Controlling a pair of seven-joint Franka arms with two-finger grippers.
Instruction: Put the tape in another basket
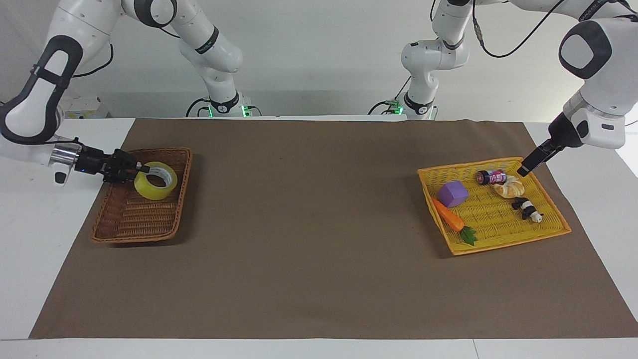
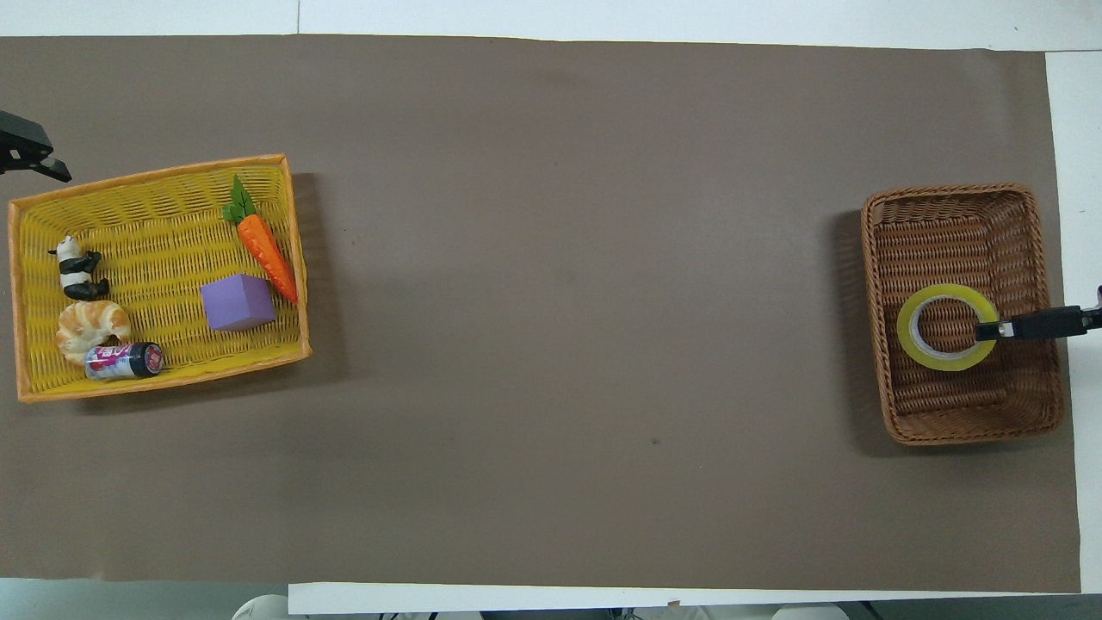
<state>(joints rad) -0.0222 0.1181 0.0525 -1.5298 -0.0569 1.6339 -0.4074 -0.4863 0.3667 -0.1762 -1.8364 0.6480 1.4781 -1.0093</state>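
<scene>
The tape (image 1: 155, 180), a yellow roll with a pale core, lies tilted low inside the brown wicker basket (image 1: 134, 222) at the right arm's end of the table. My right gripper (image 1: 143, 169) reaches in over the basket's outer rim and is shut on the roll's wall. In the overhead view the tape (image 2: 947, 327) is in the middle of the basket (image 2: 956, 418), with one finger of the right gripper (image 2: 990, 330) inside the ring. My left gripper (image 1: 526, 168) hangs over the mat just outside a corner of the yellow basket, holding nothing; it also shows in the overhead view (image 2: 39, 159).
The yellow tray-like basket (image 1: 503, 238) at the left arm's end holds a toy carrot (image 1: 451, 219), a purple cube (image 1: 452, 193), a can (image 1: 491, 176), a croissant (image 1: 509, 188) and a panda figure (image 1: 527, 209). A brown mat (image 1: 319, 224) covers the table.
</scene>
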